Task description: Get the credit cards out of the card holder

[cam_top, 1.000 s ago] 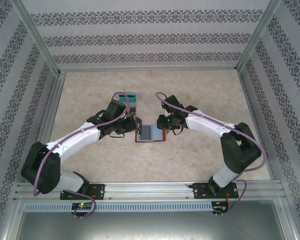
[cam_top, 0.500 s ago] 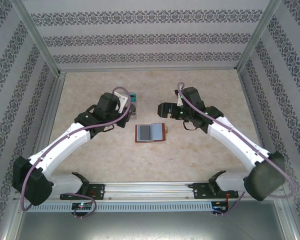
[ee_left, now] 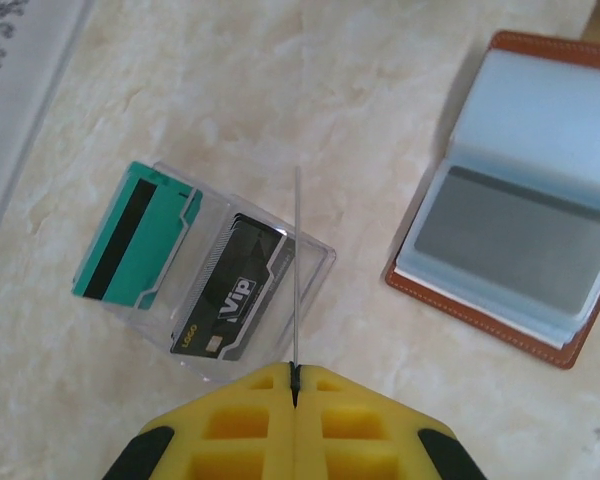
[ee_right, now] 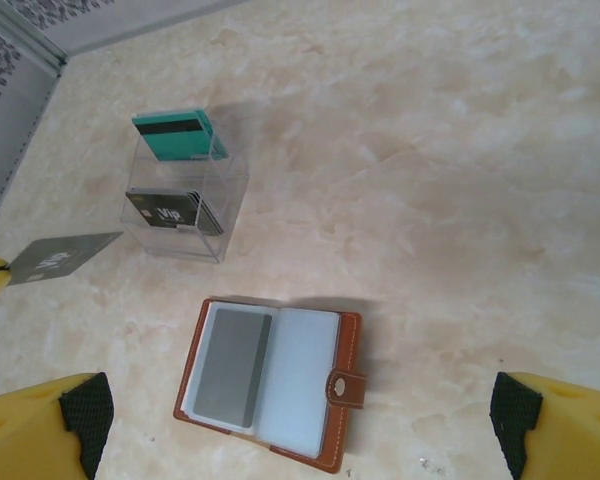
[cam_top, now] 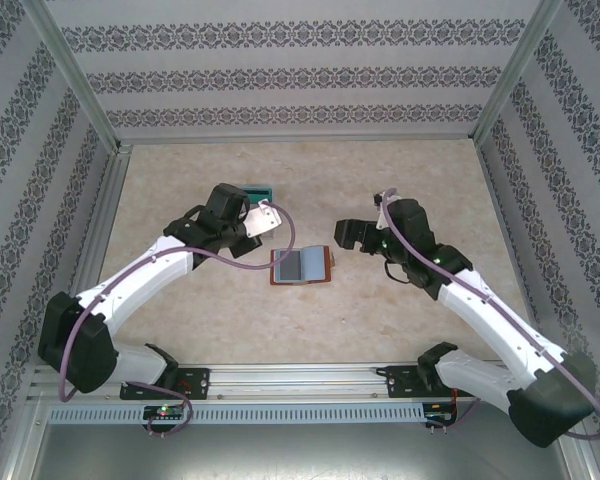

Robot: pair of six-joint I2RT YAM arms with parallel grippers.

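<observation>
Card holder w/ 1 pocketed card; left end effector grips grey card, right end effector open

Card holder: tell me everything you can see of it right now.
The card holder lies open and flat near the middle of the marbled table. Its cover looks like brown leather with light stitching, and a closing tab with a snap sticks out at one edge. Inside are pale grey-blue plastic sleeves. One of them holds a grey card. Only the table touches it.
</observation>
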